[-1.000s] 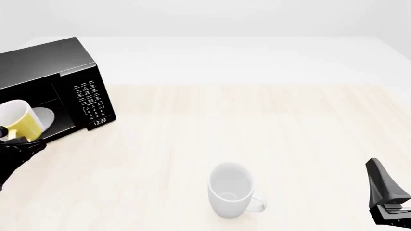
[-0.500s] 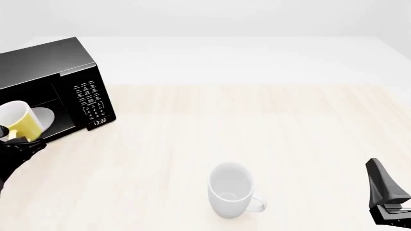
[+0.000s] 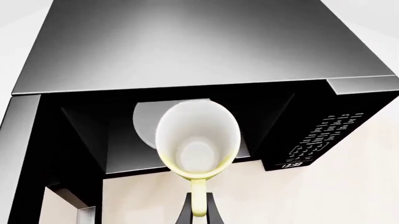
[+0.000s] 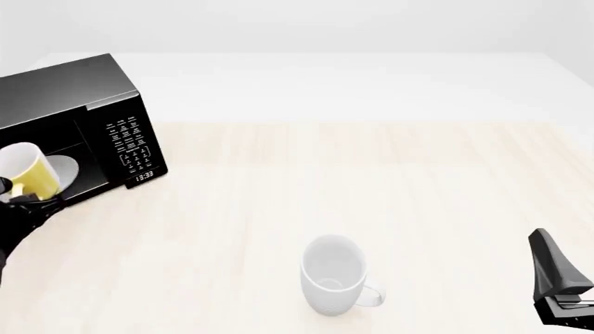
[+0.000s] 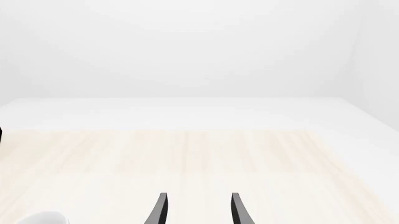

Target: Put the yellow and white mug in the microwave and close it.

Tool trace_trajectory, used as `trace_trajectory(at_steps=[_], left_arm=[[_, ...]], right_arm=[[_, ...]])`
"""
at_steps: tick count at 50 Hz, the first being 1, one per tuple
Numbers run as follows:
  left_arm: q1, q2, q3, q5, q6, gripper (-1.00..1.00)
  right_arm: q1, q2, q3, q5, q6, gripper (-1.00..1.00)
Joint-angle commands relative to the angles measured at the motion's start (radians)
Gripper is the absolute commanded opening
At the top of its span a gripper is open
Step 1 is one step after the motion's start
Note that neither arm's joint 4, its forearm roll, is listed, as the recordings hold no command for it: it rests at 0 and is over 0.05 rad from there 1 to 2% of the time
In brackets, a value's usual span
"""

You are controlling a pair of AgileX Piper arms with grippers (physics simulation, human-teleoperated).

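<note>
The pale wood-grain table [image 4: 371,181] fills most of the front view, fading to plain white at its far edge under a bare, light grey backdrop.

At the far left stands the microwave [image 4: 79,104], a black box with its cavity open toward the arms. Its control panel [image 4: 130,142] of white buttons sits on the right of its face, with a clock display [image 4: 144,176] below. The front view cuts off its left part, so the door is hard to make out there; a dark upright slab along one edge of the left wrist view is probably the door. The white turntable plate [image 3: 146,123] lies on the cavity floor, half hidden behind the mug.

The yellow and white mug [image 4: 28,172] hangs in front of the cavity's mouth, above the table. It is tipped over, its long axis running roughly level from the arm toward the cavity. In the left wrist view its white inside [image 3: 198,137] opens toward the camera and its yellow handle [image 3: 198,200] runs back to the left end effector [image 3: 198,212], whose dark fingers are clamped on the handle.

A larger white mug [image 4: 332,273] stands upright near the front middle, handle to the right.

The right end effector [image 5: 196,210] hovers over the near right, well apart from both mugs, fingers spread and holding nothing.
</note>
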Motion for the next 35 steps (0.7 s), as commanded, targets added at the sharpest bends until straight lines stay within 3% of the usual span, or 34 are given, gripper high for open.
trace_trajectory(at_steps=[1, 16, 35], left_arm=[[0.004, 0.036, -0.050, 0.004, 0.002, -1.00], [0.004, 0.037, -0.050, 0.004, 0.002, -1.00], [0.055, 0.039, -0.120, 0.026, 0.006, -1.00]], right_arm=[[0.000, 0.000, 0.000, 0.000, 0.000, 1.00], [0.000, 0.000, 0.000, 0.000, 0.000, 1.00], [0.000, 0.000, 0.000, 0.000, 0.000, 1.00]])
